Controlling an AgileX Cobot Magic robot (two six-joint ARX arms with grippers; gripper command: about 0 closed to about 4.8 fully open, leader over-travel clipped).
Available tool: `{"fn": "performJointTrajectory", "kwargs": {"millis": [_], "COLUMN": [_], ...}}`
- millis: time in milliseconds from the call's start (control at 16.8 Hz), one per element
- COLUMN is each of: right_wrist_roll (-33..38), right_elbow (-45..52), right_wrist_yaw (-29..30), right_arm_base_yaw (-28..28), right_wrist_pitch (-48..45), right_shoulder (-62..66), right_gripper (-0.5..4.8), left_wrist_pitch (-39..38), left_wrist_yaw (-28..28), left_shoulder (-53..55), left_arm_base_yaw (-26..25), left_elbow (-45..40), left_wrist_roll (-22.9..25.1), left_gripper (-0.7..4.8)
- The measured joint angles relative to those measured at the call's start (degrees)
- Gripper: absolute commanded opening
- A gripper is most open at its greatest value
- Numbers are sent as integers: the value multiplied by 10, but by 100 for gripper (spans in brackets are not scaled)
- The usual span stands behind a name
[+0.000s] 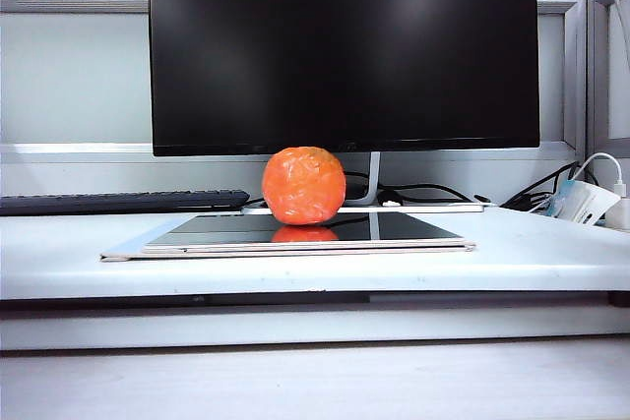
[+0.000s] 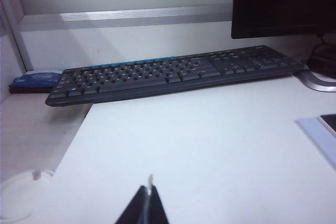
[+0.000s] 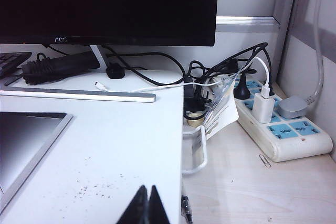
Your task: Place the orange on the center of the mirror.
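Orange [image 1: 303,185], round with a wrinkled glossy skin, sits on the mirror [image 1: 413,228] near the center of the panel, roughly midway along its width, and its reddish reflection shows in the dark glass just below it. The mirror lies flat on the white tabletop [image 1: 315,268] with its pale rim facing the exterior camera. Behind it stands a large black monitor [image 1: 343,46] on a silver stand, and a dark keyboard [image 1: 123,202] lies to the left along the back of the tabletop.

Neither arm appears in the exterior view. In the left wrist view the left tool [image 2: 147,204] hangs over bare white tabletop, its dark fingers pressed together with nothing between them; the keyboard [image 2: 173,72] stretches across beyond it, and a pale corner of the mirror [image 2: 319,132] shows at one side. In the right wrist view the right tool [image 3: 146,205] is likewise closed and holds nothing, above a speckled patch of tabletop close to its edge. A corner of the mirror [image 3: 31,140] lies beside it. Further off sit a white power strip [image 3: 278,124] with plugs, a tangle of black cables [image 3: 210,77] and the monitor [image 3: 107,6] base. Both tools are well apart from the orange.
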State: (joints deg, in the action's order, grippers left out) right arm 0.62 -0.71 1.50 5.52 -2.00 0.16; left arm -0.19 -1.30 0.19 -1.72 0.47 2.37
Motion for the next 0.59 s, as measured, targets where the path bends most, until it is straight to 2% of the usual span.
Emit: {"fn": "performJointTrajectory", "kwargs": {"millis": [595], "right_wrist_roll": [0], "right_elbow": [0], "right_wrist_yaw": [0], "right_arm_base_yaw": [0], "right_wrist_pitch": [0], "right_shoulder": [0], "right_gripper": [0], "left_wrist_pitch": [0], "left_wrist_yaw": [0], "left_shoulder": [0], "left_arm_base_yaw": [0], "left_elbow": [0], "left_wrist_roll": [0], "left_gripper": [-5]}}
